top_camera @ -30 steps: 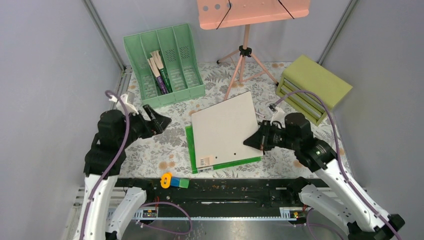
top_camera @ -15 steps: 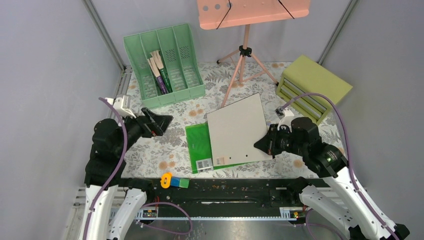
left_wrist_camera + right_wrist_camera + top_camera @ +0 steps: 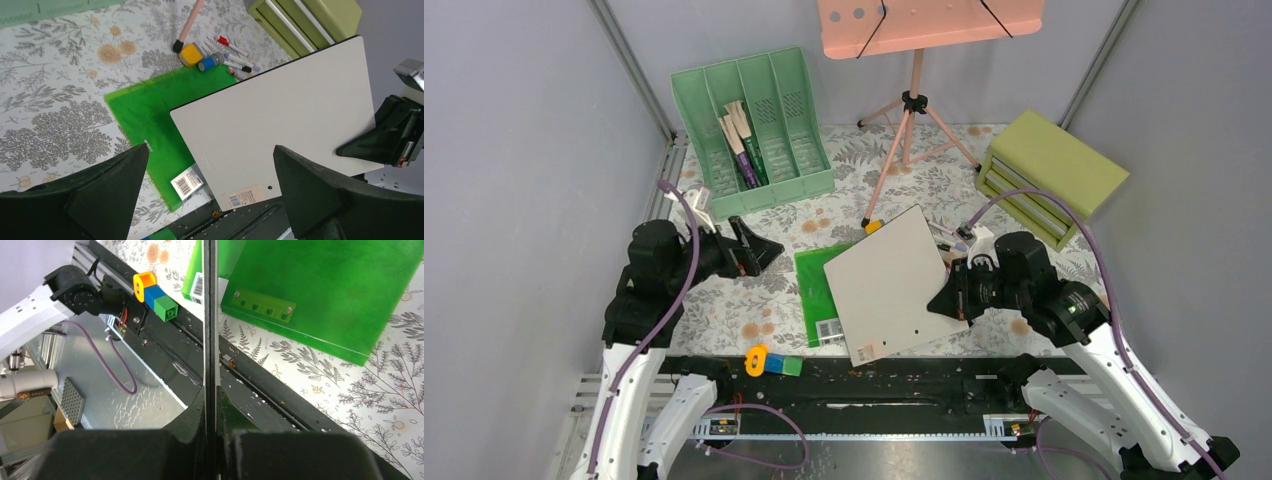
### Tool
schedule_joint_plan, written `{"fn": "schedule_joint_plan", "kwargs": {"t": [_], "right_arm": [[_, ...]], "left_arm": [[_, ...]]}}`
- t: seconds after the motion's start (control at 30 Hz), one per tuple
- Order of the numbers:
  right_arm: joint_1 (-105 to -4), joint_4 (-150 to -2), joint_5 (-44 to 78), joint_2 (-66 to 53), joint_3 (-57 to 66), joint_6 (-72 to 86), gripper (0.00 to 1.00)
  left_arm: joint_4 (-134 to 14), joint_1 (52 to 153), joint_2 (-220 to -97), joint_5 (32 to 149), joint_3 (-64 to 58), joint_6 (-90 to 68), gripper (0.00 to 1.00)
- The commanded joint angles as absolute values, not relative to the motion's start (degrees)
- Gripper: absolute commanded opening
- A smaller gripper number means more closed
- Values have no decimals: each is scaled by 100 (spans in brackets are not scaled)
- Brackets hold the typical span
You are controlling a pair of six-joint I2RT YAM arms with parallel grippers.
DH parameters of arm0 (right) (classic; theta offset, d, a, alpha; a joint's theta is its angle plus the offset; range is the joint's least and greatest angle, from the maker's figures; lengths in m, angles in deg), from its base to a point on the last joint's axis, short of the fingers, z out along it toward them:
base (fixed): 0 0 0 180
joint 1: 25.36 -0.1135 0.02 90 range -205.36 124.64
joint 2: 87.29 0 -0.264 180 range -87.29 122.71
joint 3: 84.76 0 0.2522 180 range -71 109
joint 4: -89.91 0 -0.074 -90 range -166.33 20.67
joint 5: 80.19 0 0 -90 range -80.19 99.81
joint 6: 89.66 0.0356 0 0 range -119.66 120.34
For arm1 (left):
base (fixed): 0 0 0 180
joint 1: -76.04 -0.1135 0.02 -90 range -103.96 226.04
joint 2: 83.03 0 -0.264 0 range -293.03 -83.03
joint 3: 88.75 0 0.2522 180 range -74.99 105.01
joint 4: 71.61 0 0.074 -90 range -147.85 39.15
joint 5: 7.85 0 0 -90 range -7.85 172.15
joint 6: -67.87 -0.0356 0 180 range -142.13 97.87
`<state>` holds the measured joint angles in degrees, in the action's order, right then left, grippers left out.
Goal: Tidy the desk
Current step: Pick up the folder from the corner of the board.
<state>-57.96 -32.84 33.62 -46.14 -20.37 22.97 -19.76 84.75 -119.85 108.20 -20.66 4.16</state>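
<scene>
Half the green folder (image 3: 816, 288) on the desk (image 3: 716, 305) hides — beneath the pale board (image 3: 892, 288).

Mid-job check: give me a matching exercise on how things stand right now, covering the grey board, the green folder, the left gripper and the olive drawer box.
Things:
1. grey board
2. green folder
3. left gripper
4. olive drawer box

States or places:
A. stands at the back right of the desk
B. fingers wide open, nothing between them
C. pinched at its edge by the fingers of the right gripper
D. lies flat on the desk, partly under the board

Pairs: 1-C, 2-D, 3-B, 4-A
</scene>
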Motion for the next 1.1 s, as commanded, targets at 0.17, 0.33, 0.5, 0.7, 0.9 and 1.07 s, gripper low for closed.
{"fn": "schedule_joint_plan", "kwargs": {"t": [0.17,0.33,0.5,0.7,0.9,1.07], "right_arm": [[-5831,-4012,4680,-4929,-1646,2220,0],[-5829,-4106,5236,-4777,-1733,2411,0],[-5825,-4099,5393,-4709,-1795,2487,0],[-5827,-4060,5582,-4664,-1874,2507,0],[-5830,-4035,5714,-4595,-1951,2491,0],[-5825,-4037,5847,-4530,-2003,2495,0]], "left_arm": [[-1746,8490,-12385,11564,-1847,-2,98],[-1618,8491,-12504,11771,-1723,-129,98],[-1468,8491,-12702,12225,-1665,-263,98],[-1383,8540,-12784,12447,-1751,-286,97],[-1381,8698,-12893,12640,-1952,-327,97],[-1384,8992,-13025,12657,-2119,-359,97]]}}
